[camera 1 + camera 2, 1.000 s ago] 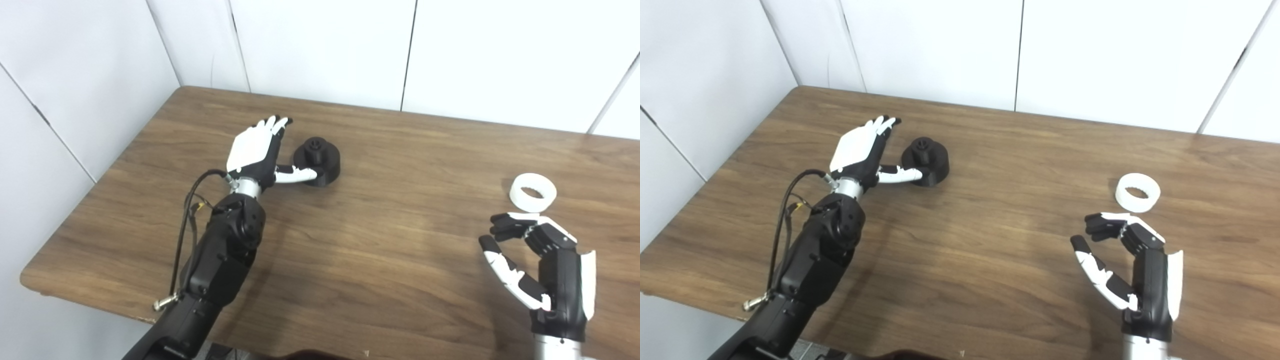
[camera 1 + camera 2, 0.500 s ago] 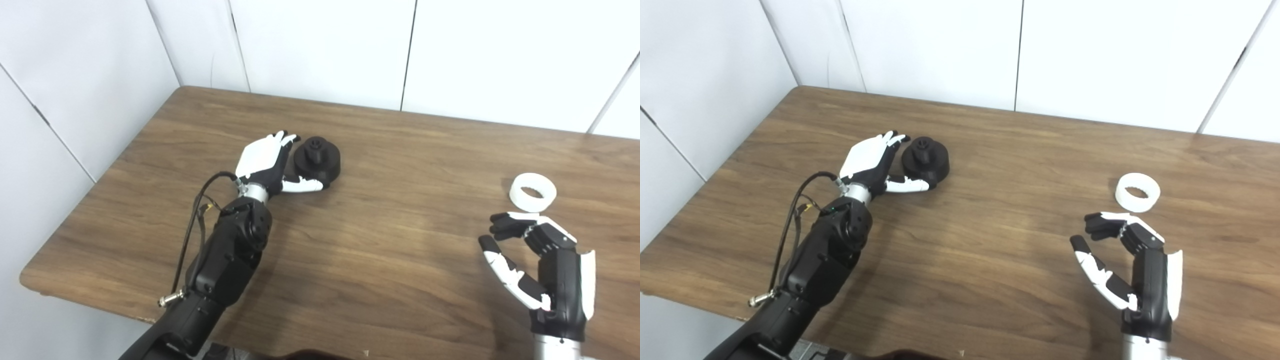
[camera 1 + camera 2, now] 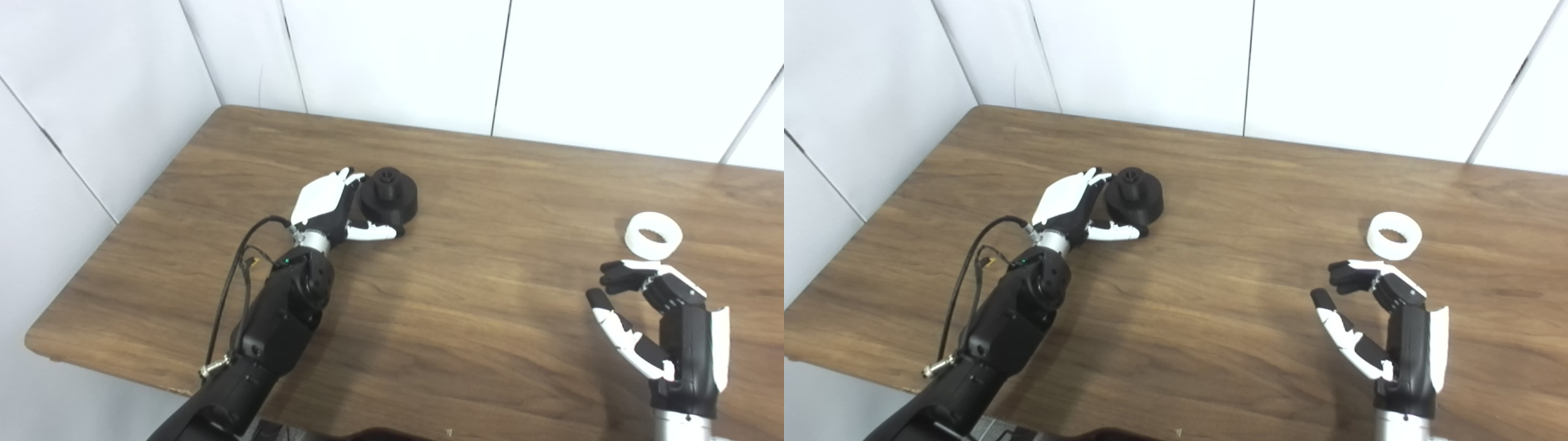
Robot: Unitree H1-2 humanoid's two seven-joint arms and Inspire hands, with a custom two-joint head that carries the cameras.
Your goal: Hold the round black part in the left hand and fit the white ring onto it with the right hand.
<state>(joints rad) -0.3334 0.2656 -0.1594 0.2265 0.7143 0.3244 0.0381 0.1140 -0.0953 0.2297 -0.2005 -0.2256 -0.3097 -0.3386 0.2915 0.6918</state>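
Round black part (image 3: 388, 197) sits flat on the counter (image 3: 465, 294), hub pointing up, in the left half toward the far edge. Left hand (image 3: 325, 204) is right against its left side: fingers spread along the flank, thumb reaching under the near rim. Looks like contact, but whether it has real grip can't be told from here; part is not lifted. Hand is wide, not closed round it.

White ring (image 3: 653, 234) lies flat, hole up, well apart near the right edge. Right hand (image 3: 658, 318) hovers just on the near side of it, fingers and thumb apart, holding nothing. Ring lies straight ahead of those fingers, so a short forward reach should get it.
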